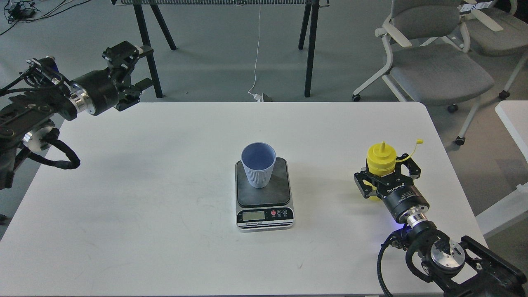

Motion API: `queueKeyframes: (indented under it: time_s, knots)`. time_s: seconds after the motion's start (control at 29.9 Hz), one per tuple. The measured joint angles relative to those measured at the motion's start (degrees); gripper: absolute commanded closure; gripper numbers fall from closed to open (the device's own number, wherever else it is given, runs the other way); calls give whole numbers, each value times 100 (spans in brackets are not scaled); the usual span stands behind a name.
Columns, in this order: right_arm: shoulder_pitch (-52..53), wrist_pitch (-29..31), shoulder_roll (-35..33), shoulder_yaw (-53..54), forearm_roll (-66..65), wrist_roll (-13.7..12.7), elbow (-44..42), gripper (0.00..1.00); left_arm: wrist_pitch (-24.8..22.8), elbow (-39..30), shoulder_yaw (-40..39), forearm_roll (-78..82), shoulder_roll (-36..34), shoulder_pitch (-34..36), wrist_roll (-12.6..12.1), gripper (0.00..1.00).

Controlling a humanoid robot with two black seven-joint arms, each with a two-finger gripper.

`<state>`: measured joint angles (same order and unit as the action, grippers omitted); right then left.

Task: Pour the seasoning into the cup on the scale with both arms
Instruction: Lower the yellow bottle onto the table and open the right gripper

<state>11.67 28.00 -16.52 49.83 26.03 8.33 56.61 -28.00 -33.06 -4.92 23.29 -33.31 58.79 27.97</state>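
Table: one white table (156,198) with rounded corners, filling most of the view.
Scale: one scale (264,194) near the middle of the table, dark plate on top, silver front facing the camera with a display and three small round buttons, one of them red.
Cup: one blue-grey ribbed cup (258,164), upright on the back-left part of the scale plate, mouth open to the camera; nothing shows inside it.
Bottle: one yellow squeeze bottle (381,161) standing upright on the table, well to the right of the scale, nozzle pointing up, its small cap hanging off to the right on a thin tether.
Arms: two black arms, one entering from each side.
Right gripper: the right gripper (387,176) sits at the bottle, one finger on each side of the yellow body; whether they press it or only bracket it, I cannot tell.
Left gripper: the left gripper (126,70) hangs above the far-left edge of the table, well apart from the cup and scale, fingers spread and holding nothing.
Chairs: two grey chairs (437,70) on the floor beyond the right corner.
Cable: one white cable (256,53) hanging down behind the table.
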Motion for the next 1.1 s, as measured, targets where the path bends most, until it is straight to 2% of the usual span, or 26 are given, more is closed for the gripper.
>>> queueKeyframes:
  time_s: [0.27, 0.53, 0.74, 0.94, 1.1]
  knots:
    - [-114, 0, 0, -11, -1, 20, 11, 39, 0, 1, 0, 0, 0, 0, 0, 3]
    - [-393, 3, -24, -19, -1, 23, 75, 30, 0, 1, 4, 0, -10, 0, 2, 3]
    - [-543, -4, -78, 11, -2, 43, 160, 16, 0, 1, 9, 0, -9, 1, 3, 3]
    - [-703, -3, -148, 41, -2, 55, 232, 11, 0, 1, 9, 0, -56, 7, 3, 3]
    - [-875, 0, -230, 69, 2, 65, 245, 10, 0, 1, 17, 0, -69, 7, 3, 3]
